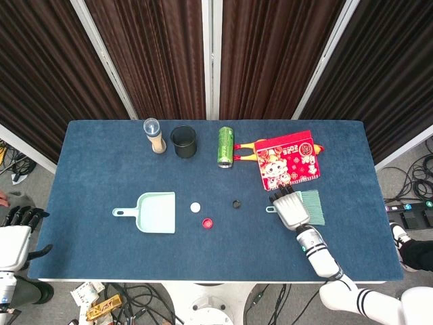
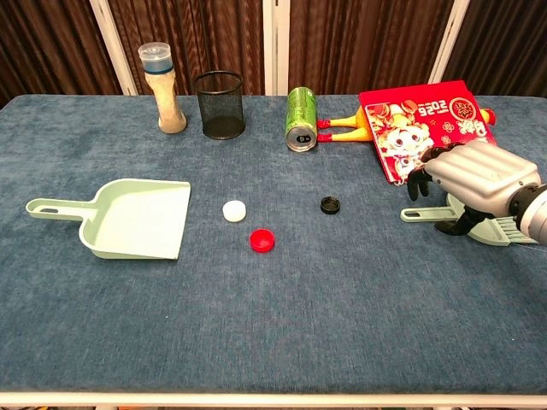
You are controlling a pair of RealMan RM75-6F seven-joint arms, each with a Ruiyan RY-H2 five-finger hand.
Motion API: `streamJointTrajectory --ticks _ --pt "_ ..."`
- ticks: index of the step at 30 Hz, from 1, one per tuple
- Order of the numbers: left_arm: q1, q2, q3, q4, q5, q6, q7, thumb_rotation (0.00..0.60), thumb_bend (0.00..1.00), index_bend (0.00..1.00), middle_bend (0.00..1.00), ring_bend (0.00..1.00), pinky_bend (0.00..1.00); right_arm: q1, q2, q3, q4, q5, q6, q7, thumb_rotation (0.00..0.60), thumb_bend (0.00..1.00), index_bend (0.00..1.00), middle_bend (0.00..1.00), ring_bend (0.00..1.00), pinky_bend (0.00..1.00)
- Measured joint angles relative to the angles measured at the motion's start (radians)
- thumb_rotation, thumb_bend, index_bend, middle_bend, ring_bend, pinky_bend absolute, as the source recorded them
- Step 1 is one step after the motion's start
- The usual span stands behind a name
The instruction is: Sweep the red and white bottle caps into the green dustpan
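A green dustpan (image 1: pixel 157 212) (image 2: pixel 137 220) lies left of centre on the blue table, its mouth facing right. Just right of the mouth sit a white cap (image 1: pixel 195 207) (image 2: pixel 234 209) and a red cap (image 1: pixel 208 221) (image 2: pixel 262 241). A small green brush (image 1: pixel 312 206) (image 2: pixel 419 213) lies flat on the table at the right. My right hand (image 1: pixel 291 211) (image 2: pixel 470 184) hovers over its neck, fingers curved down above the handle and thumb on the near side, with a gap showing. My left hand (image 1: pixel 13 230) hangs open off the table's left edge.
A black cap (image 1: pixel 236 203) (image 2: pixel 331 204) lies between the caps and the brush. Along the back stand a shaker (image 1: pixel 155 135) (image 2: pixel 164 87), a black mesh cup (image 1: pixel 183 141) (image 2: pixel 222 104), a green can (image 1: pixel 225 145) (image 2: pixel 301 118) on its side, and a red booklet (image 1: pixel 287 160) (image 2: pixel 427 128).
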Motion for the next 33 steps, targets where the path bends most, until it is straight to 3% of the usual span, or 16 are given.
streamJointTrajectory --ticks 16,23,33 --pt "-0.003 0.001 -0.001 0.002 -0.003 -0.005 -0.002 0.600 0.10 0.30 0.23 0.14 0.12 0.022 -0.028 -0.011 0.068 0.022 -0.031 0.055 0.600 0.22 0.48 0.46 0.19 0.23" --pt "-0.025 0.007 -0.008 -0.006 0.006 -0.019 0.012 0.600 0.10 0.30 0.23 0.14 0.12 0.020 -0.025 -0.016 0.073 0.001 -0.004 0.090 0.600 0.33 0.65 0.62 0.32 0.31" --pt "-0.143 0.024 -0.034 -0.035 0.031 -0.152 0.047 0.600 0.10 0.31 0.23 0.14 0.12 0.012 0.066 -0.003 -0.032 -0.021 0.030 0.225 0.600 0.37 0.67 0.64 0.33 0.35"
